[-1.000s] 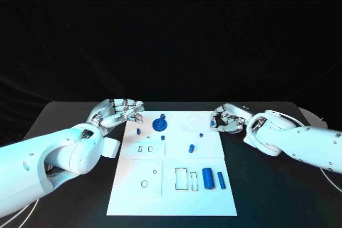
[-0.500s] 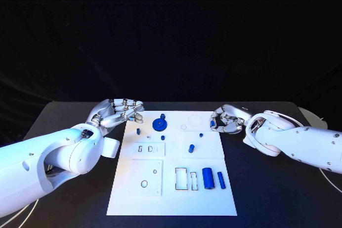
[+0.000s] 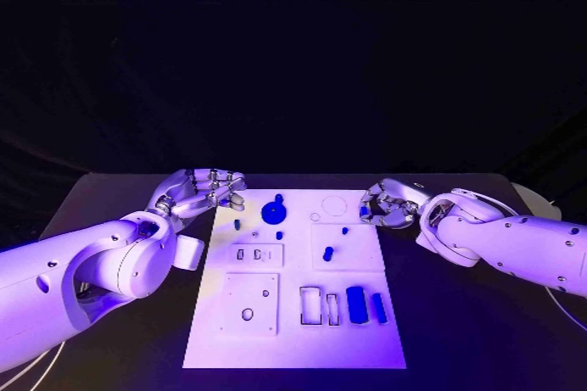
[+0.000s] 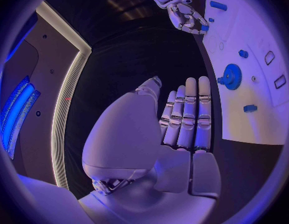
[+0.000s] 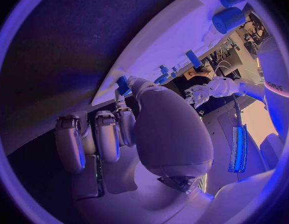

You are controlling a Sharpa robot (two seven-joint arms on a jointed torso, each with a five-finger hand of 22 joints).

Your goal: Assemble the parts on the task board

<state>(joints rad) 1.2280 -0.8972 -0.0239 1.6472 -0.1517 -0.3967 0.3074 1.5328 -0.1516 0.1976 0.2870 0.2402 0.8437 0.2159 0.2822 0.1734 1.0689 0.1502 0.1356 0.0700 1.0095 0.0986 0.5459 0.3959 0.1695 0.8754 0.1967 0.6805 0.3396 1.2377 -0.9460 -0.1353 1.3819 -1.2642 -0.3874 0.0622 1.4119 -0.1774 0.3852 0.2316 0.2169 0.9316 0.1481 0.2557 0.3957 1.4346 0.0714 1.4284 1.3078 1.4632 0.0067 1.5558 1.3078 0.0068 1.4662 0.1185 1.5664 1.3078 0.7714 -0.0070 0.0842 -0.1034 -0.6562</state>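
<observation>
Starting nearest the robot in the head view, the task board (image 3: 293, 332) lies lengthwise on the black table (image 3: 489, 340). Toward five o'clock of its middle a thick blue cylinder (image 3: 356, 304) and a thinner blue bar (image 3: 378, 307) lie side by side, just beside two narrow upright slots. Farther up, near the centre, a small blue peg (image 3: 328, 254) rests on a raised square panel. Beyond that, at about eleven o'clock, the blue gear (image 3: 274, 211) sits on the board with small blue pieces close by.

At the board's far end the two hands flank it. The left hand (image 3: 202, 192) hovers at ten o'clock, off the board's edge, fingers loosely curled and apart; the left wrist view shows its fingers (image 4: 189, 118) extended with nothing in them. The right hand (image 3: 389, 203) sits at two o'clock over the board's far corner, fingers curled in; the right wrist view shows a small blue part (image 5: 122, 85) at its fingertips, apparently pinched, though the grip is not plain.

This looks like an early pick or carry. Most parts are unseated, so the next move likely calls for carrying that piece to its matching socket, held upright.
</observation>
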